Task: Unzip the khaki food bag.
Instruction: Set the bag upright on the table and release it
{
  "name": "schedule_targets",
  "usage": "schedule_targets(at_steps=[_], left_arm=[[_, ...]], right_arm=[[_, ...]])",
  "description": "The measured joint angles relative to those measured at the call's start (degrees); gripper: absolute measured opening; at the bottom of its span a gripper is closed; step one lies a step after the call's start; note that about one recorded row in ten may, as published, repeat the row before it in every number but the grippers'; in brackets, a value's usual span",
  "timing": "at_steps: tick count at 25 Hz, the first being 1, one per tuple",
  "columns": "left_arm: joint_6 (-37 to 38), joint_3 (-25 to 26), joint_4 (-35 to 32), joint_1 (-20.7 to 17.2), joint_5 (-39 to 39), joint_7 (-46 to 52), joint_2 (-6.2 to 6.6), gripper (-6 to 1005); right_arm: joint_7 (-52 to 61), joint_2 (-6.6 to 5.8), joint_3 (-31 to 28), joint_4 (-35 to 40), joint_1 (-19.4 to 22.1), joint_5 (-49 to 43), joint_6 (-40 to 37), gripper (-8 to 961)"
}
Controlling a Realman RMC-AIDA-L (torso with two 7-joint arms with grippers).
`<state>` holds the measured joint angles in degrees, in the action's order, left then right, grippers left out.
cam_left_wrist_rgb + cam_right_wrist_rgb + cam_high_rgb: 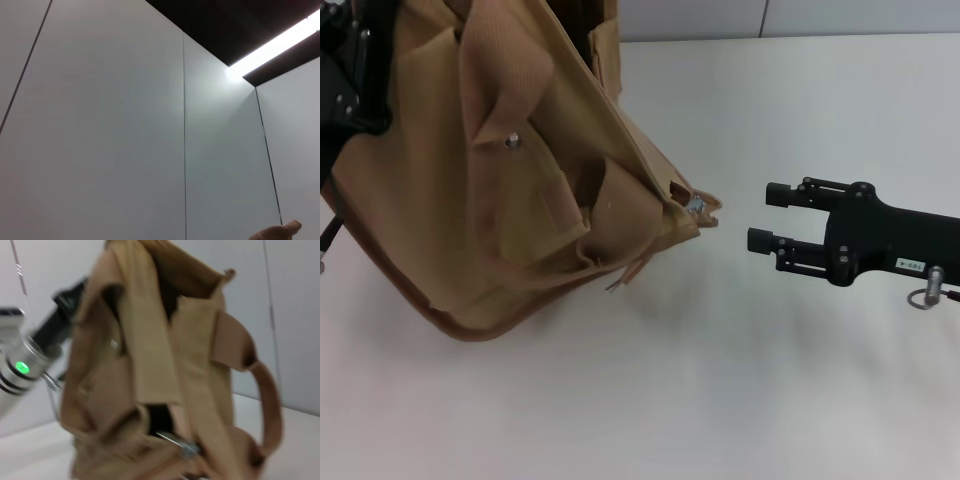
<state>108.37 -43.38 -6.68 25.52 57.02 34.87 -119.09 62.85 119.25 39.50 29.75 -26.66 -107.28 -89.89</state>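
Observation:
The khaki food bag (510,210) hangs tilted over the white table, its end with the silver zipper pull (695,206) pointing right. My right gripper (761,216) is open, a short way right of the pull and level with it, holding nothing. My left gripper (345,85) holds the bag's upper left side, mostly hidden by the fabric. In the right wrist view the bag (150,380) fills the middle, with the pull (182,446) low on it and the left arm (30,352) behind. Only a scrap of tan fabric (280,231) shows in the left wrist view.
The white table (740,400) extends to the front and right of the bag. A pale panelled wall (125,125) and a ceiling light strip (275,47) fill the left wrist view.

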Motion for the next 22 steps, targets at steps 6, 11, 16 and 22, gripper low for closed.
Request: schedule_targets(at_steps=[6,11,16,22], left_arm=[[0.3,1.9,0.0,0.9,0.0,3.9,0.00,59],[1.0,4.3,0.0,1.6,0.0,8.4,-0.05,60],[2.1,4.3,0.0,2.0,0.0,10.8,-0.08,60],[2.4,4.3,0.0,1.6,0.0,11.8,-0.08,60]], right_arm=[[-6.3,0.20,0.0,-5.4,-2.4,0.2,2.0,672],[-10.2,0.24,0.0,-9.2,-4.4,0.7,2.7,671],[-17.0,0.38,0.0,-15.1,-5.5,8.4,4.7,670],[-20.7,0.25,0.1,-16.5,-4.1,12.3,3.8,669]])
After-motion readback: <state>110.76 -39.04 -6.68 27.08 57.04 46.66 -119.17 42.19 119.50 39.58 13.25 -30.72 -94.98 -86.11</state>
